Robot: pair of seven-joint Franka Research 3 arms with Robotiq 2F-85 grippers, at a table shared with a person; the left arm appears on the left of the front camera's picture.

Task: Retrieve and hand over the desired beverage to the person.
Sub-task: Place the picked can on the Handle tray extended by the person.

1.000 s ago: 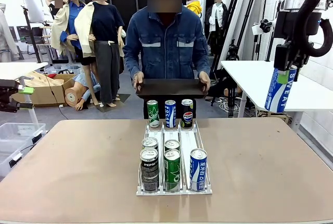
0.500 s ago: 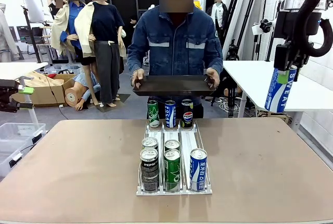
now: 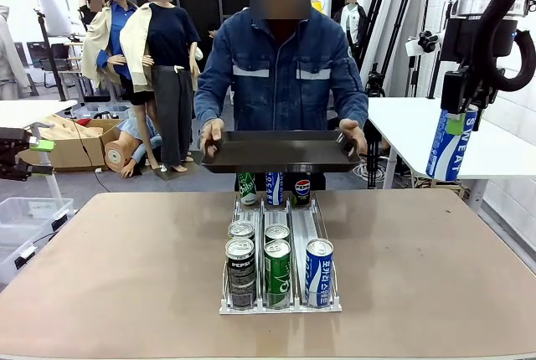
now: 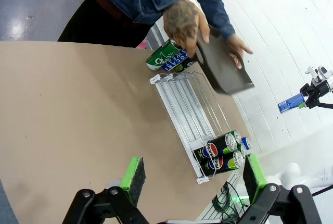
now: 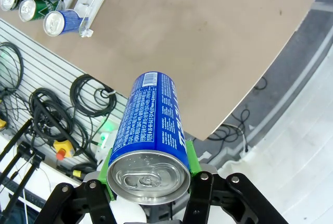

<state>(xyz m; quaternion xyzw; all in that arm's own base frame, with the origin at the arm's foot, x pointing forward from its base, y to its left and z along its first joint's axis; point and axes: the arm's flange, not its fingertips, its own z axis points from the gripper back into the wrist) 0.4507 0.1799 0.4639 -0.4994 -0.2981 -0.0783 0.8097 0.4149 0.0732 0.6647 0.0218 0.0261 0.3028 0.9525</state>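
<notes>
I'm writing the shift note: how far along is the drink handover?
Done: the right gripper is shut on a blue can, raised beside the table. In hand: the person holds a dark tray over the far end of the rack. Left: probably bring the can to the tray and release it. The left gripper hangs open, empty.

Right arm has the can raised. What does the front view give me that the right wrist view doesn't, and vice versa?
Front view adds: the person holding a dark tray in both hands above the rack, covering the tops of three far cans. Right wrist view adds: the blue can seen lid first, green pads beside it, cables below the table edge. Shared: the right gripper shut on that can, the near cans.
</notes>
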